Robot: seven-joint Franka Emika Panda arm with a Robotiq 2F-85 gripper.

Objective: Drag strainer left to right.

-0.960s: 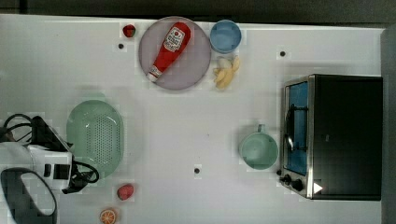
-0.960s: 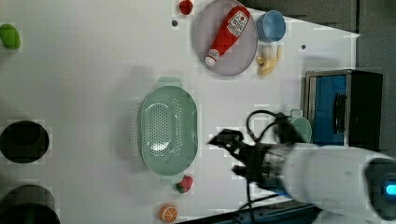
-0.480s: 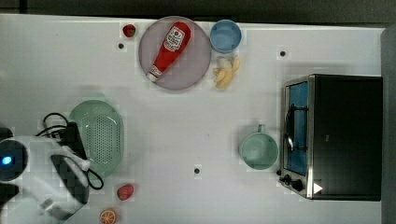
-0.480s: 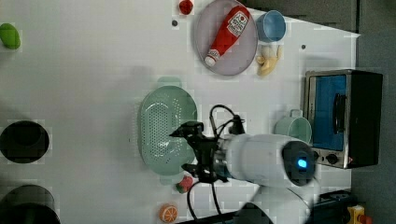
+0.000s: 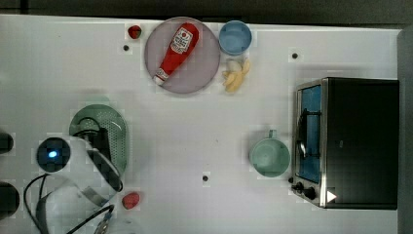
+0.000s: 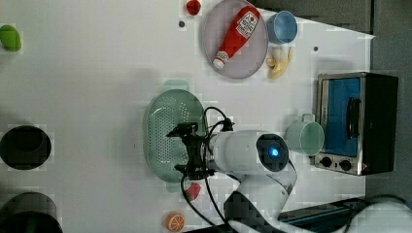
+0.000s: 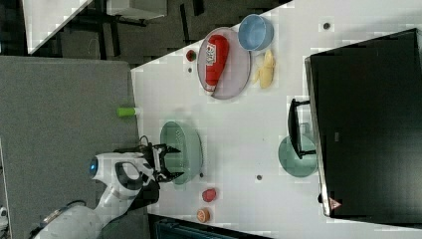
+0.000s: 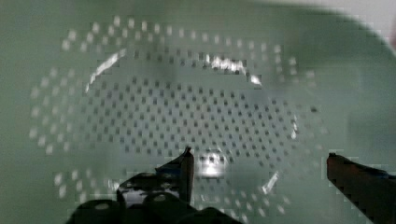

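1. We see the strainer [image 6: 167, 133] lying on the white table [image 5: 204, 126], toward the top view's left, with its perforated bowl facing up.
2. Our gripper [image 6: 183, 148] hangs over the strainer's inside, and its two fingers [image 8: 184, 170] are spread wide with nothing between them.
3. In the wrist view the dotted bottom of the strainer [image 8: 187, 102] lies right below the spread fingertips; we cannot tell whether they touch it.
4. In the right view the gripper [image 7: 168, 163] reaches over the strainer's [image 7: 185, 149] near rim, again wide and holding nothing.
5. In the top view the white arm [image 5: 78, 165] covers the lower left part of the strainer [image 5: 114, 129].
6. A green mug [image 5: 269, 156] stands well apart from the strainer, just beside the toaster oven [image 5: 350, 141] on the top view's right.
7. A gray plate [image 5: 207, 68] near the top view's upper edge carries a ketchup bottle [image 5: 175, 48], with a blue bowl [image 5: 235, 37] and a banana [image 5: 235, 76] just beside it.
8. A red strawberry [image 5: 130, 200] lies near the strainer's lower end in the top view, and an orange slice [image 6: 175, 221] sits a little further on in the left view.
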